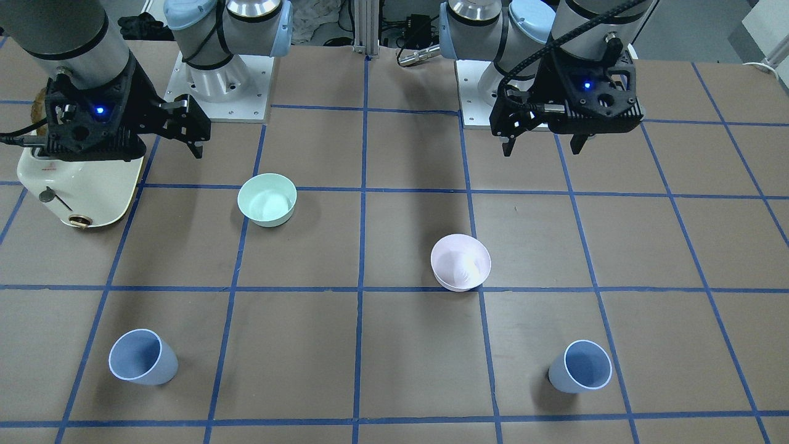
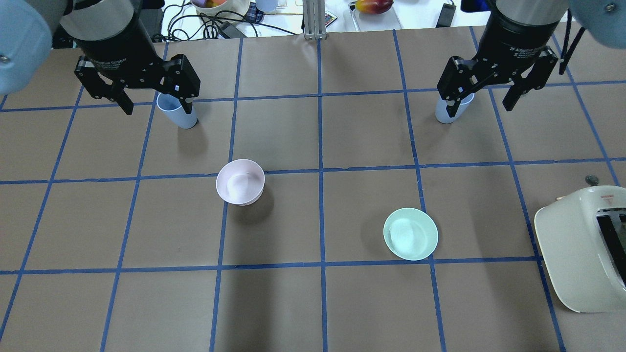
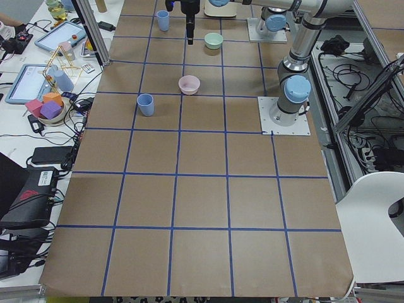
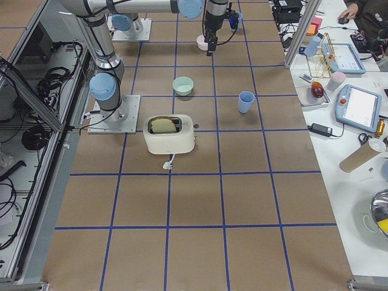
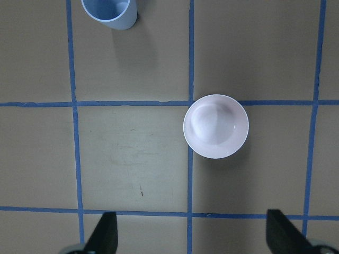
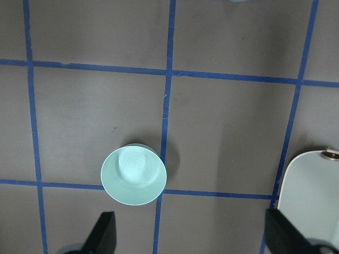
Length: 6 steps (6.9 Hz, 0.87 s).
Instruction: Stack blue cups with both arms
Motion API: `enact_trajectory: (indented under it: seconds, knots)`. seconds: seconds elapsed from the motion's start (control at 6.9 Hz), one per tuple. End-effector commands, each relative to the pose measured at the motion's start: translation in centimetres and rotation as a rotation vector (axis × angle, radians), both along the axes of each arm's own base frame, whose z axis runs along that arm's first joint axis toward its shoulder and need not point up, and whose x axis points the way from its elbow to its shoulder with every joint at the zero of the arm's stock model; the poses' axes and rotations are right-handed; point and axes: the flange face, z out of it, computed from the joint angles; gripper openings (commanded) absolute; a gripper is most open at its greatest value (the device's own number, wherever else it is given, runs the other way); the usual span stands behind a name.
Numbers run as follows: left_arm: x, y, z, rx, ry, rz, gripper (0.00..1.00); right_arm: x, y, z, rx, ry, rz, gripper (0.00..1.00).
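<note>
Two blue cups stand upright on the far part of the table. One blue cup [image 2: 178,115] [image 1: 580,367] is on my left side and shows at the top of the left wrist view [image 5: 110,11]. The other blue cup [image 2: 449,111] [image 1: 143,357] is on my right side. My left gripper [image 2: 157,105] [image 1: 542,149] [image 5: 193,238] hangs open and empty high above the table. My right gripper [image 2: 481,105] [image 1: 188,132] [image 6: 192,238] is also open, empty and raised. In the overhead view each gripper partly hides its cup.
A pale pink bowl [image 2: 240,182] [image 5: 216,126] sits left of centre, and a mint-green bowl [image 2: 410,233] [image 6: 133,174] sits right of centre. A cream toaster [image 2: 582,249] [image 1: 80,185] stands at my near right. Blue tape lines grid the brown table.
</note>
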Motion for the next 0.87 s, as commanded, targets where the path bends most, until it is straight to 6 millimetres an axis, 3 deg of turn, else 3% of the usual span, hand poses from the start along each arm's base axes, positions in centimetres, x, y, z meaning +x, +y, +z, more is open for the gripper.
enact_trajectory:
  seconds: [0.0,0.29,0.43,0.72]
  knots:
    - [0.0,0.0,0.0,0.0,0.0,0.0,1.0,0.0,-0.1,0.0,-0.001,0.0,0.003,1.0]
    - [0.5,-0.2,0.9,-0.021,0.008,0.009,1.0,0.1,-0.1,0.0,-0.001,-0.002,0.003,1.0]
    - [0.7,-1.8,-0.9,-0.034,0.0,0.006,1.0,0.1,-0.2,-0.1,0.0,-0.001,0.002,1.0]
    - [1.2,-9.8,-9.5,-0.092,0.002,0.017,1.0,0.1,-0.3,-0.3,0.005,-0.001,-0.001,1.0]
